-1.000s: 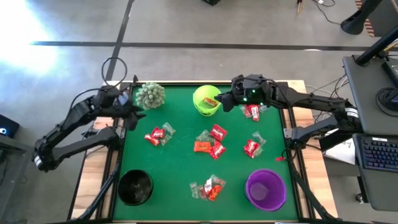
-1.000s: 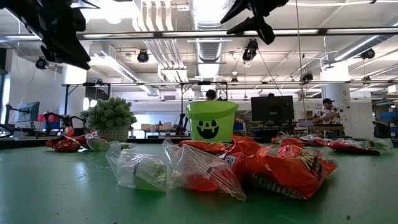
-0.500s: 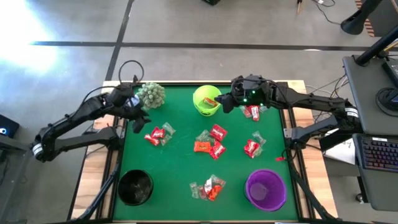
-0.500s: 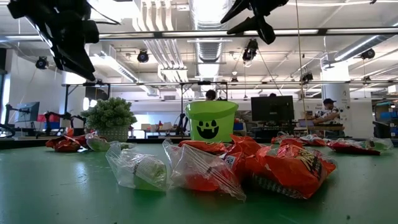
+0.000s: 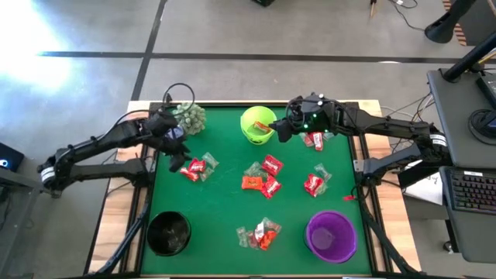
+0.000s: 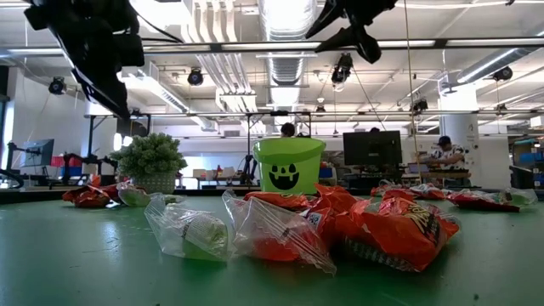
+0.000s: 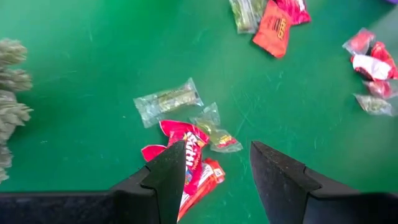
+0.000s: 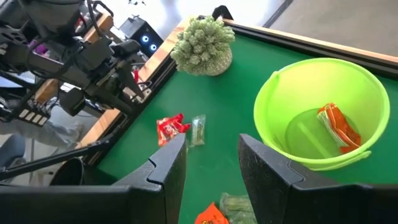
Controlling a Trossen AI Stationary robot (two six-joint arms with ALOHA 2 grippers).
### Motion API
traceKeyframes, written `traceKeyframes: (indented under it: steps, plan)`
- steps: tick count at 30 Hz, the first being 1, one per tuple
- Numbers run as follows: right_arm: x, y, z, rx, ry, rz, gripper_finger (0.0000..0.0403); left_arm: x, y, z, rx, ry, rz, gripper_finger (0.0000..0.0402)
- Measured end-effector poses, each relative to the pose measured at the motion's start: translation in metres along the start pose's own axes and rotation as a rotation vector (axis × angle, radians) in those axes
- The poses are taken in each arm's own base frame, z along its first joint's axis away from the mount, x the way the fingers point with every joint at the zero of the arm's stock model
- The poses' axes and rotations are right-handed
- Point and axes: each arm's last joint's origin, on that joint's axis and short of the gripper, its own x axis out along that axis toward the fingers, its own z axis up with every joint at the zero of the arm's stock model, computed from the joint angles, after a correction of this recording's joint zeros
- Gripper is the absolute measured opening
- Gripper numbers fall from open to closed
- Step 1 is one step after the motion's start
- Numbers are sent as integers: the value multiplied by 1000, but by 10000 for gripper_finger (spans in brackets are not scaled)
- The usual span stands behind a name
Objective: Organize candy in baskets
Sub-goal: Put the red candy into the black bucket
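Candy lies in loose clusters on the green table: red and clear-wrapped pieces (image 5: 198, 167) at the left, others in the middle (image 5: 262, 177), right (image 5: 315, 184), far right (image 5: 314, 140) and near edge (image 5: 260, 234). My left gripper (image 5: 180, 152) hangs open just above the left cluster, with red candy (image 7: 186, 146) under its fingers (image 7: 214, 174). My right gripper (image 5: 280, 129) is open and empty beside the lime green basket (image 5: 257, 124), which holds an orange candy (image 8: 336, 127). The black basket (image 5: 169, 232) and purple basket (image 5: 331, 236) stand at the near corners.
A spiky pale-green plant (image 5: 188, 118) stands at the far left, close behind my left arm. The table's wooden rim (image 5: 364, 167) frames the green mat. Bare green surface lies between the left cluster and the black basket.
My left gripper has swung from the table's left edge by the plant toward the right and near side. It has sunk and tipped further down, and now hangs over the left candy cluster. Its fingers stay open. No candy has moved.
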Motion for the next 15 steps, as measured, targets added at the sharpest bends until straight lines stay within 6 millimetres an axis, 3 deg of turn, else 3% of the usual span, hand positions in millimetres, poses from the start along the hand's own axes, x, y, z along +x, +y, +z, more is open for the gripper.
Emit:
traceKeyframes:
  steps: [15]
  plan:
    - [0,0,0,-1,2,-2,137,26,3,9,-19,107,-47,162]
